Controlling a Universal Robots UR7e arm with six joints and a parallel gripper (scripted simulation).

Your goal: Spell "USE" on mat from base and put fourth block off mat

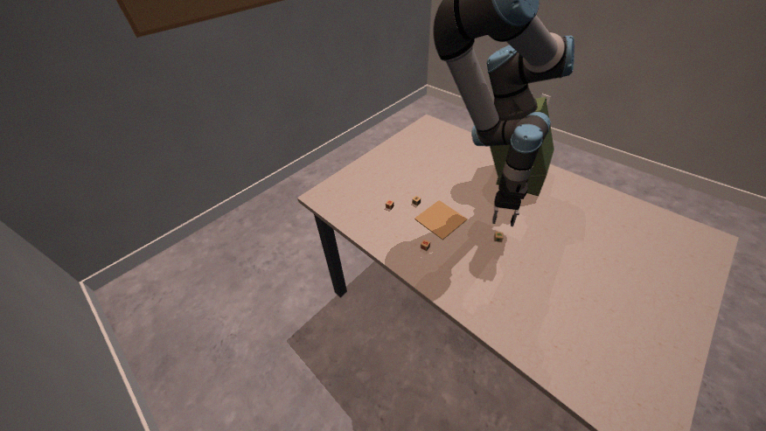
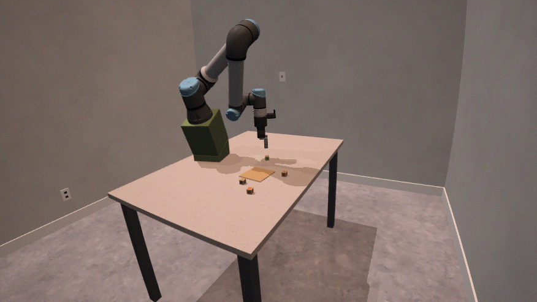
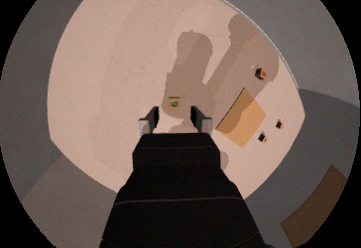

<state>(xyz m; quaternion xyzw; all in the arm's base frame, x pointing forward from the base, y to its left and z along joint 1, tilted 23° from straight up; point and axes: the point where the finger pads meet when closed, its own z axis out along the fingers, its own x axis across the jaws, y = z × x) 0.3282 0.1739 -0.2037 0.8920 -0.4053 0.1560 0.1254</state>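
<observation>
My gripper (image 1: 504, 219) (image 2: 265, 147) (image 3: 175, 112) is open and empty, above the table close to a block with a green letter (image 1: 498, 237) (image 2: 266, 157) (image 3: 174, 103). That letter resembles a 6 or 9 in the wrist view; I cannot tell which it is. The flat orange mat (image 1: 434, 215) (image 2: 256, 174) (image 3: 250, 120) bears no blocks. A block with a red, S-like letter (image 1: 425, 246) (image 2: 284, 173) (image 3: 261, 73) lies off its edge. Another red-lettered block (image 1: 389, 205) (image 2: 249, 190) (image 3: 280, 125) and a darker-lettered block (image 1: 416, 200) (image 2: 242, 181) (image 3: 262, 138) lie beyond the mat, their letters unreadable.
The pale table (image 1: 621, 267) (image 2: 178, 203) (image 3: 114, 75) carries everything. The green robot pedestal (image 1: 540, 169) (image 2: 205, 140) stands at its rear edge. The arm's shadow falls over part of the mat and around the green-lettered block.
</observation>
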